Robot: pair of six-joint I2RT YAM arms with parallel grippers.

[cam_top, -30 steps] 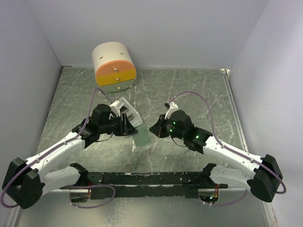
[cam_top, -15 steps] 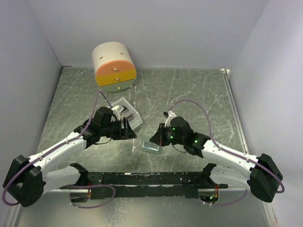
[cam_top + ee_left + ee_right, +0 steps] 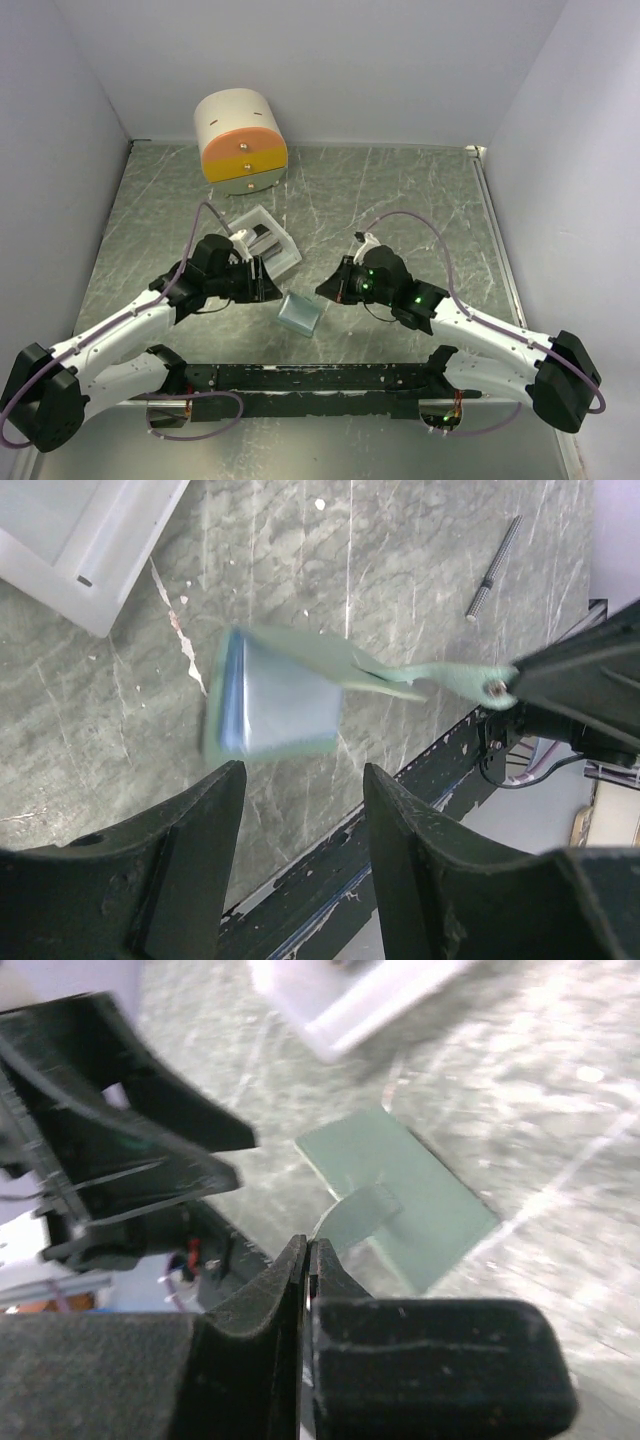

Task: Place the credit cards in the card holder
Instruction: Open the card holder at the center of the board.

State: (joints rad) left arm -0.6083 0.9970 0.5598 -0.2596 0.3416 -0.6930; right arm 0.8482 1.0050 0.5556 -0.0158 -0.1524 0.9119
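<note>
Grey-green marbled tabletop [image 3: 420, 200]. Back, left of centre: cream cylinder, orange and yellow drawers [image 3: 240, 150]. Mid-left: white open-topped square box [image 3: 284, 256]. Centre: grey-green folding card holder [image 3: 300, 313], contact with surface unclear. Thin metal rod [image 3: 494, 568] nearby.
</note>
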